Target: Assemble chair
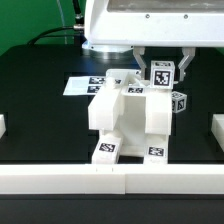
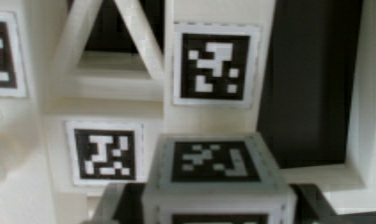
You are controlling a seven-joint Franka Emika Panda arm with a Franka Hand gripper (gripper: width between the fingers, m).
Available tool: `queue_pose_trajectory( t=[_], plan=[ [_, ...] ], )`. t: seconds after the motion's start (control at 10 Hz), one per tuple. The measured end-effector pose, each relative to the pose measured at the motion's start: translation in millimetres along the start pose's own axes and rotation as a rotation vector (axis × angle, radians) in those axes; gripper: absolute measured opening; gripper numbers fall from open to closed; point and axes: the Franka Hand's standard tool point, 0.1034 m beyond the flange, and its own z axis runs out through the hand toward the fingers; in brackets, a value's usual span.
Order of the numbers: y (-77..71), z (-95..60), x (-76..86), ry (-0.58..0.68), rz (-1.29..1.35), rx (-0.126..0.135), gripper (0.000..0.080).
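The hand [image 1: 165,69] was clamped on a white tagged plastic cube [image 1: 162,74] at the top of the partly built white blocky chair [image 1: 120,120], which stood mid black tabletop [image 1: 40,125].

No readable text — only black-and-white square tags [image 2: 213,66] on the chair [image 1: 128,118].

Black table [image 1: 40,120]: chair [image 1: 122,118] centre, marker board [image 1: 78,86] behind, white rail [image 1: 60,180] front.
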Motion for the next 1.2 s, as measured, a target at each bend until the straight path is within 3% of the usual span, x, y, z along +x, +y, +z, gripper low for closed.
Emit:
queue_pose_trajectory(
  t=[0.5,0.7,1.2],
  plan=[
    [0.0,0.0,0.0,0.0,0.237,0.001,0.0271],
    [-0.2,0.5,-0.5,-0.012,0.507,0.023,0.0271],
    [1.8,1.5,-1.0,-0.027,0.868,0.035,0.0271]
  ],
)
